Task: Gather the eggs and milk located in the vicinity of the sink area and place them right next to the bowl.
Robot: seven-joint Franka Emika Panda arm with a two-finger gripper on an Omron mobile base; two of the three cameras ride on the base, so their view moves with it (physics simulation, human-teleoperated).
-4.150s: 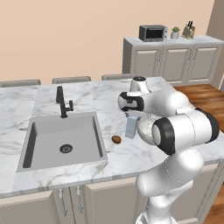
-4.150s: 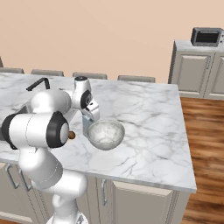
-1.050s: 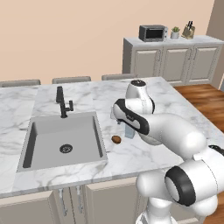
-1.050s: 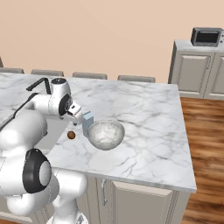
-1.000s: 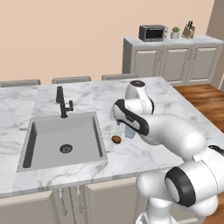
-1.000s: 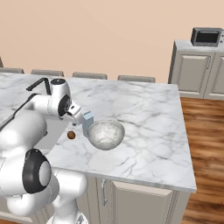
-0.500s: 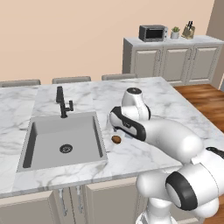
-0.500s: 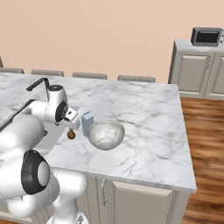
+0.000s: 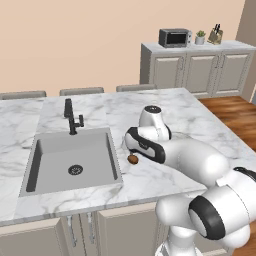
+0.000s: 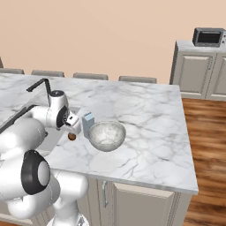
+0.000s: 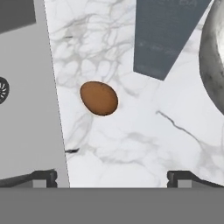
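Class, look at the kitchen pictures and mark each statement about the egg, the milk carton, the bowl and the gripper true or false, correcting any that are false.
1. A brown egg lies on the marble counter beside the sink. True.
2. The gripper is shut on the egg. False: its jaws stand wide open above the counter, and the egg lies free ahead of them.
3. The milk carton stands right next to the bowl. True.
4. The egg lies inside the bowl. False: it rests on the counter, between the sink's edge and the carton.
5. The carton has tipped onto its side. False: it stands upright.
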